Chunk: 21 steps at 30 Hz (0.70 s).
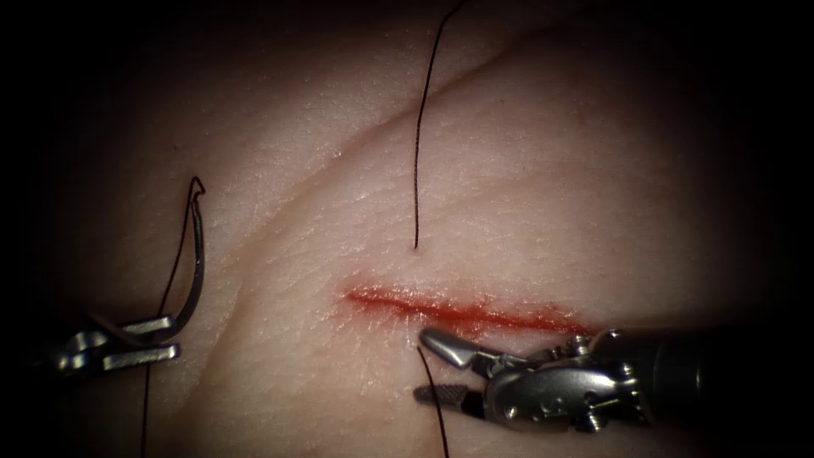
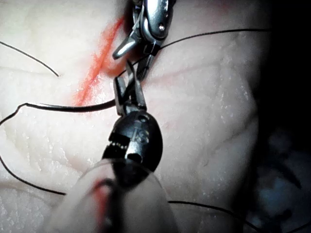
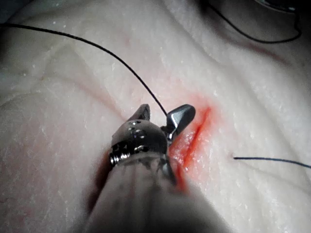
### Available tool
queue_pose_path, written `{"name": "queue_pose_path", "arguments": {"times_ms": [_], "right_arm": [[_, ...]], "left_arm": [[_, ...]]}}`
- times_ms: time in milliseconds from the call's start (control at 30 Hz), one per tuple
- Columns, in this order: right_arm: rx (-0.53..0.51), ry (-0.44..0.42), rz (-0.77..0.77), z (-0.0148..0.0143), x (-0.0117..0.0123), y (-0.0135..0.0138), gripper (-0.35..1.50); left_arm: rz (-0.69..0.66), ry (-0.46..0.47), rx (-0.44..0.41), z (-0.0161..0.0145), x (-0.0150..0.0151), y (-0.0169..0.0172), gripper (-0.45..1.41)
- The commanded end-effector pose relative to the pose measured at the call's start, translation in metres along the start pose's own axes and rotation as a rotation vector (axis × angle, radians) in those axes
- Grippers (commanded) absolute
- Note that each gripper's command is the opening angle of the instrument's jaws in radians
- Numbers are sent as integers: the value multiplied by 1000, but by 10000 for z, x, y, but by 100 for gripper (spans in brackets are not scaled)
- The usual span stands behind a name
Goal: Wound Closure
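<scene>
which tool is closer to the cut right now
Right. The right tool, jaws open, sits just below the cut. The left tool holds the needle far to its left.

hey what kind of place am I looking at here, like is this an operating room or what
Most likely a bench suturing practice setup, not an operating room. A slab of tissue with a short red cut, the left tool shut on a curved needle trailing thread, and the right tool open beside the cut.
</scene>
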Motion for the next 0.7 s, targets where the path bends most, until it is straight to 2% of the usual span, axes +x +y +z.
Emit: {"name": "queue_pose_path", "arguments": {"times_ms": [33,67,100,300,333,533,667,700], "right_arm": [[18,0,-5,3,0,-9,34],[33,-3,-7,1,1,-9,-28],[39,-4,-9,-1,1,-10,-35],[47,13,-15,-19,9,-18,-35],[46,30,-20,-33,25,-27,-35],[48,55,-38,-59,69,-44,-35],[66,85,-48,-79,113,-58,-35],[76,89,-60,-84,130,-64,-35]], "left_arm": [[-1,-1,-2,3,-5,6,-45],[-1,-1,-2,3,-5,6,-45],[-1,-1,-3,2,-5,6,-45],[-1,0,-2,4,-6,5,-45],[-1,0,-2,6,-7,4,-45],[-1,0,-1,7,-8,3,-45],[-7,0,-2,7,-8,3,-45],[-6,0,-1,7,-8,4,-45]]}}
